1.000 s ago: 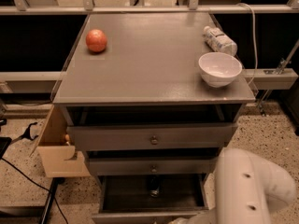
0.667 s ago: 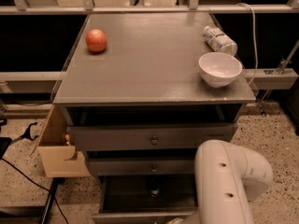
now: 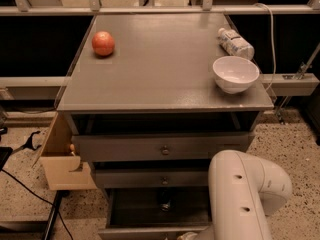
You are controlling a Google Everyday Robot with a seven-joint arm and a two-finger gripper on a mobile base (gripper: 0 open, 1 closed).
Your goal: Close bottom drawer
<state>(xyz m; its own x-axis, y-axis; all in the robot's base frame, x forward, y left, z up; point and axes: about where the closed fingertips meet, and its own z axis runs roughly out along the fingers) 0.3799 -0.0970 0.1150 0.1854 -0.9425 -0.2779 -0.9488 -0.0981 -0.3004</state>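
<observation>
Speckled stone floor surrounds a grey three-drawer cabinet, seen from above and in front. The bottom drawer is the lowest drawer of the cabinet and is pulled well out toward the viewer, showing its dark interior, with its front at the lower edge of the view. A thick white robot arm curves down in front of the cabinet's lower right corner, covering the right part of that drawer. Only a pale sliver of the gripper shows, at the drawer's front edge – how wide it stands cannot be told.

The middle drawer and top drawer above each sit slightly out. On the cabinet top, a reddish-orange round fruit rests at the back left, a white bowl at the front right, and a plastic bottle lies on its side behind the bowl – its label is unreadable. A cardboard box stands against the cabinet's left side.
</observation>
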